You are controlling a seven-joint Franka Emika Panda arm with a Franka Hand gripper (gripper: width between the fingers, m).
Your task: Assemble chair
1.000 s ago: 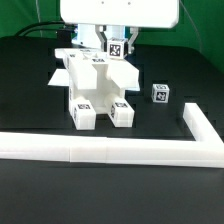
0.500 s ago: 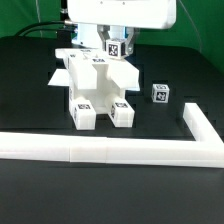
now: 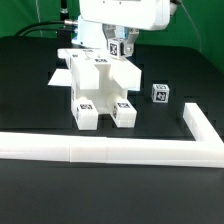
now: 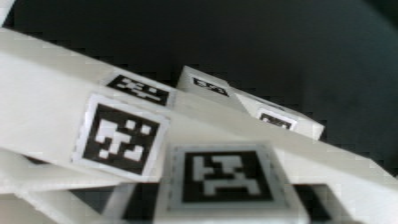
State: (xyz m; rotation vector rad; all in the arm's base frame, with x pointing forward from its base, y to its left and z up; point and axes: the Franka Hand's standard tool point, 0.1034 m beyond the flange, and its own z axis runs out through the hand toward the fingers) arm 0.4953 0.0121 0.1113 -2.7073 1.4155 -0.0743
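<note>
While the chair [image 3: 97, 88] stands on the surface [image 3: 30, 110], we see the gripper [image 3: 117, 47] at its top; it grips a cube. A cube [image 3: 159, 93] sits apart, toward the exterior view's right.

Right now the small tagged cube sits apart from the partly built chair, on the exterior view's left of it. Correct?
No. The exterior view shows the small tagged cube sitting apart from the partly built chair on that view's right, not its left.
</note>
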